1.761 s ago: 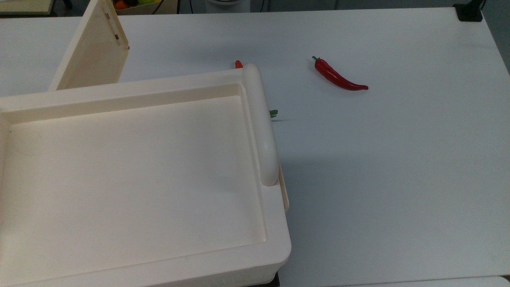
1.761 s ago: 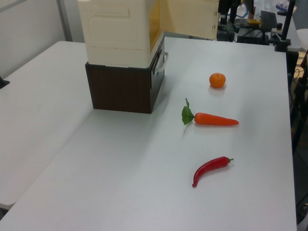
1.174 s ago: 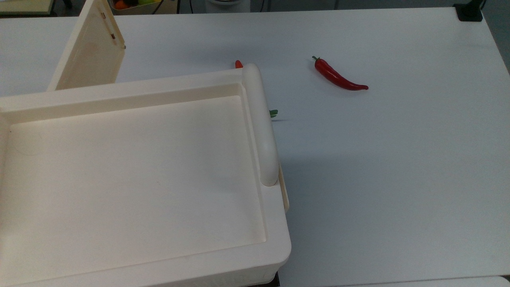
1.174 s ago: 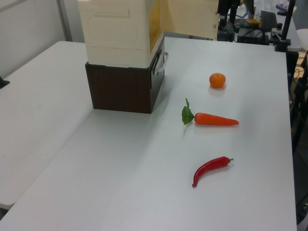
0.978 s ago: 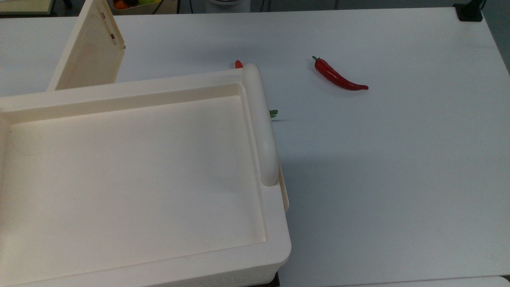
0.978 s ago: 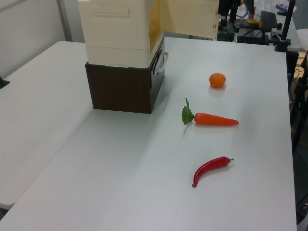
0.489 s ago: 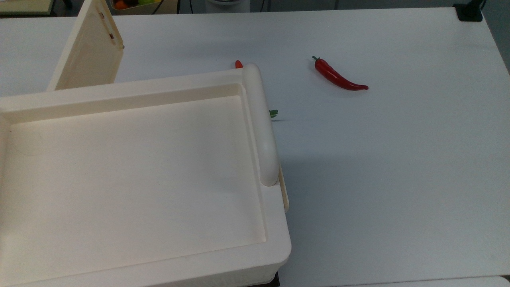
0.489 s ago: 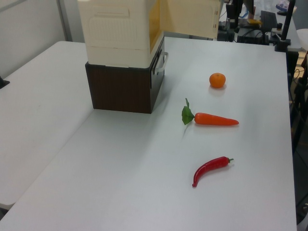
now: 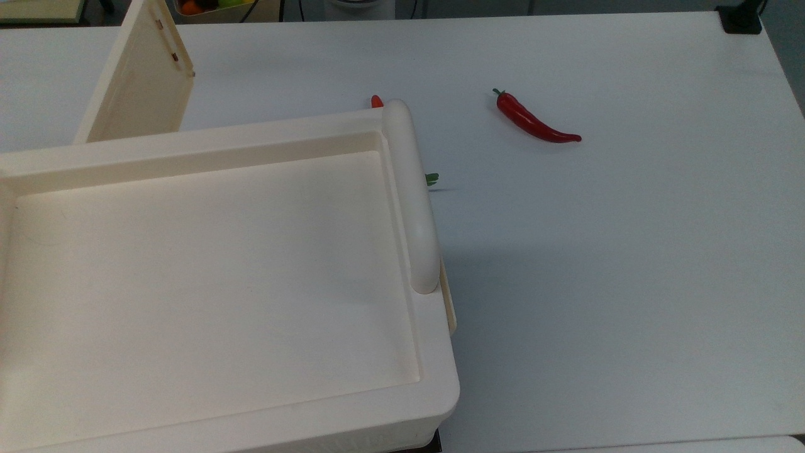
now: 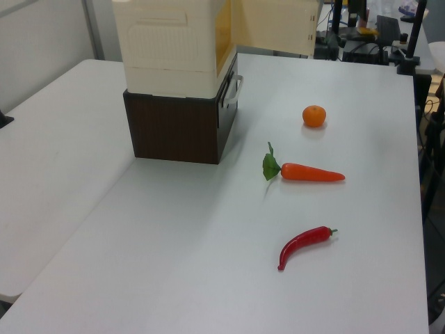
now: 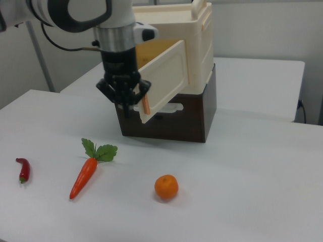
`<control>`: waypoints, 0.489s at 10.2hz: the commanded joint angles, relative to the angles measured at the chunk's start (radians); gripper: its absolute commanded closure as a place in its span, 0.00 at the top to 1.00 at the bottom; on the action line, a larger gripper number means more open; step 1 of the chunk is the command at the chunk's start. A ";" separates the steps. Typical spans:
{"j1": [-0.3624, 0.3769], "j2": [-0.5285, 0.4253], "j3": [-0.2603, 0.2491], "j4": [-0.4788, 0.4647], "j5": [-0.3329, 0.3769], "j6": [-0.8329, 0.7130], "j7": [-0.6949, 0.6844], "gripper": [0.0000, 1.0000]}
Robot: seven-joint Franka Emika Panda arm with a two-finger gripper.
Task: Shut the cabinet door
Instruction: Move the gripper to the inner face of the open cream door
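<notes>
One cabinet door (image 11: 166,80) ajar, upright.

End effector (image 11: 132,103) downward, arm vertical.

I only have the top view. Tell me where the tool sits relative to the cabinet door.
Observer: In the right view, the tool is at the free edge of the cabinet door, which stands ajar.
Operator: Report what the cabinet rests on.
Observer: The cabinet sits on a dark brown box.
Operator: Name anything loose near the door.
Observer: An orange lies on the table, apart from the door, lower in the right view.
</notes>
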State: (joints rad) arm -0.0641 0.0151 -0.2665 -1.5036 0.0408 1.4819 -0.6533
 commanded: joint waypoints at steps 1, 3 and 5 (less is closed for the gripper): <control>0.016 0.017 -0.059 -0.013 0.017 0.176 -0.332 0.00; 0.027 0.066 -0.054 -0.017 0.028 0.317 -0.397 0.00; 0.038 0.104 -0.048 -0.015 0.105 0.412 -0.399 0.00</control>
State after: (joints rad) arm -0.0478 0.0812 -0.3129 -1.5148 0.0781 1.7977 -1.0165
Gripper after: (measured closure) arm 0.991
